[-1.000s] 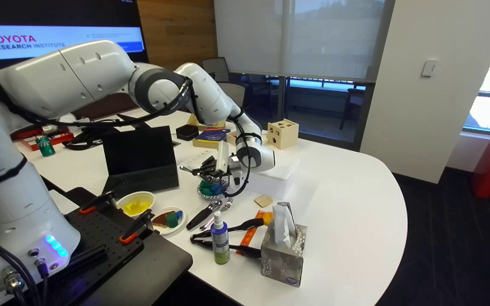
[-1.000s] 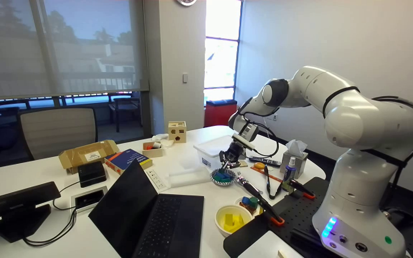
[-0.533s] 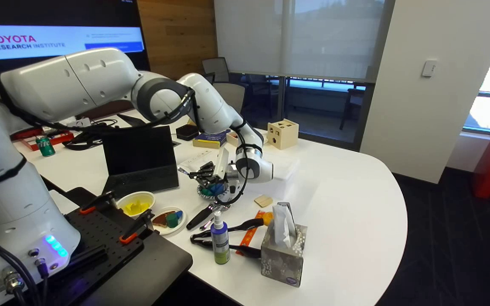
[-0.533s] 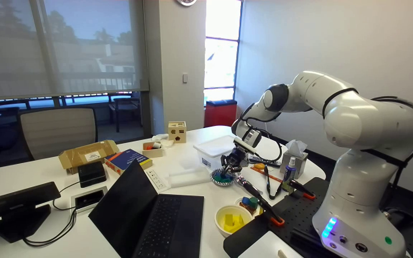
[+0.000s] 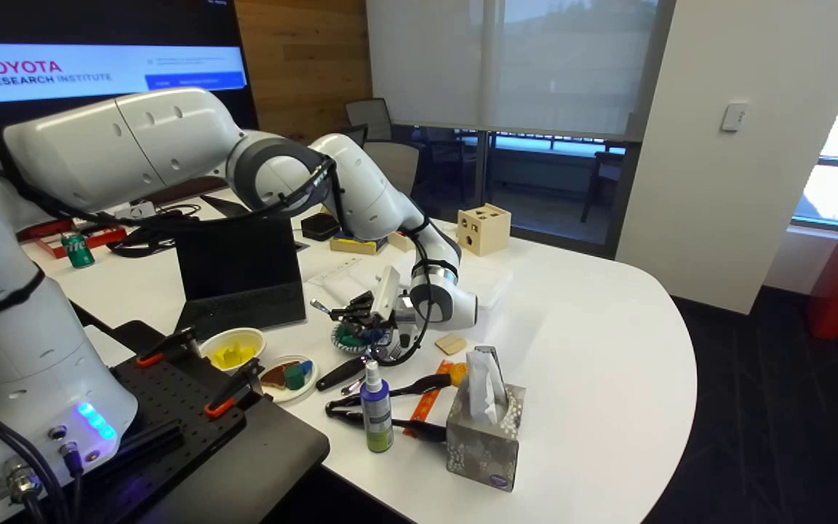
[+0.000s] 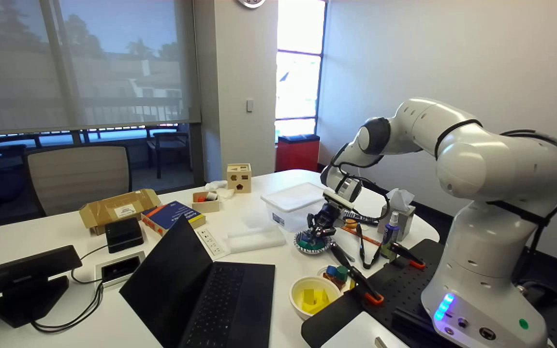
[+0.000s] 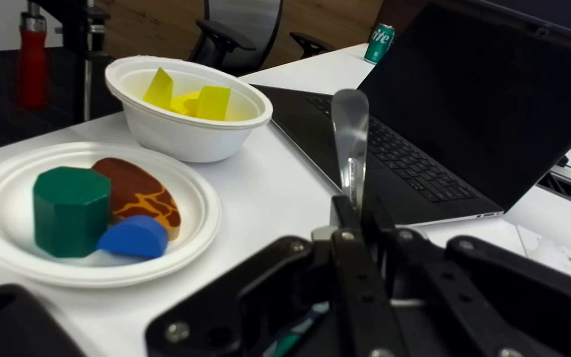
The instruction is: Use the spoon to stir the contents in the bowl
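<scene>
Gripper (image 7: 361,218) is pinched narrow on what I take for the spoon (image 7: 350,139), its lower end hidden, at the striped bowl (image 6: 310,252), lower middle of an exterior view; I'd stir in slow, light circles so the bowl doesn't skid or spill its blocks (image 6: 311,245).

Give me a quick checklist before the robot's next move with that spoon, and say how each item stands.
1. Spoon held in the gripper: ok, handle clamped.
2. Striped bowl beneath the gripper: ok, in both exterior views.
3. Green pieces inside the bowl: ok.
4. Spoon's head among the pieces: cannot tell, hidden.
5. Bowl staying put: not ok, it has shifted over the last half second.
6. Gripper clear of the bowl: cannot tell, they overlap in both exterior views.
</scene>
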You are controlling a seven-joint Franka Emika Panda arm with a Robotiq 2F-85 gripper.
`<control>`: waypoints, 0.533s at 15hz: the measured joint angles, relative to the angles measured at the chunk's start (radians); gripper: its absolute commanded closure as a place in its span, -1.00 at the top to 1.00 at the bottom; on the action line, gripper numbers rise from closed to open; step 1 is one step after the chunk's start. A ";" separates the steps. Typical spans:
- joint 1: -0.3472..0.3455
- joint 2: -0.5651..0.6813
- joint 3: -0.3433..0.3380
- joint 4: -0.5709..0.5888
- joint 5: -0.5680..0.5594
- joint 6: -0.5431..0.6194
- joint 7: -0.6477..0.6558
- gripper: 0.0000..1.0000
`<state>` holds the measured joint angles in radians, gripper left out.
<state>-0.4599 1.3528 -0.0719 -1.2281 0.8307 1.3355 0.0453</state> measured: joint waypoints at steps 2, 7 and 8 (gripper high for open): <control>-0.015 0.001 -0.019 0.001 0.000 0.000 0.000 -0.96; -0.018 0.000 -0.043 0.040 -0.014 0.016 -0.005 -0.96; -0.011 -0.001 -0.043 0.052 -0.024 0.025 -0.011 -0.96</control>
<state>-0.4711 1.3518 -0.1151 -1.1761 0.8065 1.3604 0.0345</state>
